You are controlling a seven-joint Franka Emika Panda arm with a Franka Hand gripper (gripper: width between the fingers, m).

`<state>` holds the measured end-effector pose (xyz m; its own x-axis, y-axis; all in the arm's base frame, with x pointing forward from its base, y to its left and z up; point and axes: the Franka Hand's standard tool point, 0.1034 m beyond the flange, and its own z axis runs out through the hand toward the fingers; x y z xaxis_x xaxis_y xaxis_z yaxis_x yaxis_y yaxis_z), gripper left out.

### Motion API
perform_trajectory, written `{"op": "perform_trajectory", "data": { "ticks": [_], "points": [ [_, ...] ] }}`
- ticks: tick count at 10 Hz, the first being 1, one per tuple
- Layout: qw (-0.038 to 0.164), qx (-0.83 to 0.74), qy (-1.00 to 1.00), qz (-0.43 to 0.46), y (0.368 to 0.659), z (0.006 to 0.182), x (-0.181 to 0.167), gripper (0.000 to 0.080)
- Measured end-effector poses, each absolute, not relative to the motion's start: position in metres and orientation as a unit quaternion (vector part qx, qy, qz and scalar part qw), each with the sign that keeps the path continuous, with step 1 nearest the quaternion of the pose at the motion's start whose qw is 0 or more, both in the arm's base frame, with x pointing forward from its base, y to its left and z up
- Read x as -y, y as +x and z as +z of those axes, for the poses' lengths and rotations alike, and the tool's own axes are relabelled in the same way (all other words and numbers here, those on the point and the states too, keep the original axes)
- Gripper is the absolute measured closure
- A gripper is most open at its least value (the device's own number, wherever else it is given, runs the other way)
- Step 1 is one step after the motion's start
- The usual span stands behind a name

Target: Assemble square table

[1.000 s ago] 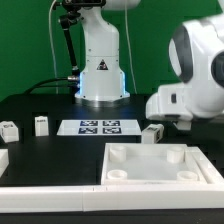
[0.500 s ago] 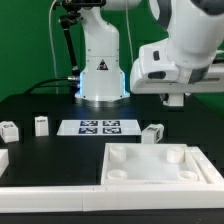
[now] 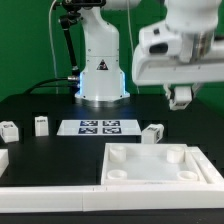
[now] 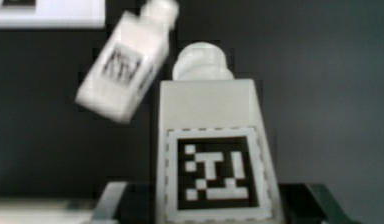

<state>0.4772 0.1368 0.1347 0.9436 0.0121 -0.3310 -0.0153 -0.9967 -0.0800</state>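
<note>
Wrist view shows the hand (image 4: 215, 196) clamped on a tagged white leg (image 4: 210, 110), held high above the desk (image 3: 30, 110); the slab (image 3: 150, 168) lies below. The leg is probably light, stiff, slick plastic: grip its flat sides.

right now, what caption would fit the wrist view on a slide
Wrist view: pincer holding a tagged white leg above the dark table, a second leg askew below.
</note>
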Motion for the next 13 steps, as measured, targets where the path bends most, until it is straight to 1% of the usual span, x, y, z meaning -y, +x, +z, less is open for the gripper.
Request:
{"op": "perform_trajectory", "data": {
  "ticks": [1,2,3,4,7,8,9,10,11,12,13],
  "points": [
    [0.038,0.006,-0.989,0.14,0.498,0.154,-0.126,0.0509],
    [0.032,0.008,-0.994,0.108,0.508,0.164,-0.122,0.0509],
    [0.036,0.01,-0.997,0.063,0.51,0.162,-0.125,0.0509],
    [0.036,0.01,-0.998,0.048,0.506,0.159,-0.124,0.0509],
    [0.045,0.012,-0.997,-0.058,0.519,0.16,-0.125,0.0509],
    [0.045,0.026,-0.995,-0.081,0.537,0.167,-0.117,0.0509],
    [0.048,0.023,-0.992,-0.112,0.567,0.179,-0.114,0.0509],
    [0.05,0.022,-0.987,-0.148,0.59,0.185,-0.114,0.0509],
    [0.052,0.019,-0.984,-0.169,0.606,0.19,-0.115,0.0509],
    [0.056,0.019,-0.974,-0.22,0.615,0.196,-0.118,0.0509],
    [0.056,0.019,-0.968,-0.242,0.607,0.19,-0.118,0.0509]
  ]
}}
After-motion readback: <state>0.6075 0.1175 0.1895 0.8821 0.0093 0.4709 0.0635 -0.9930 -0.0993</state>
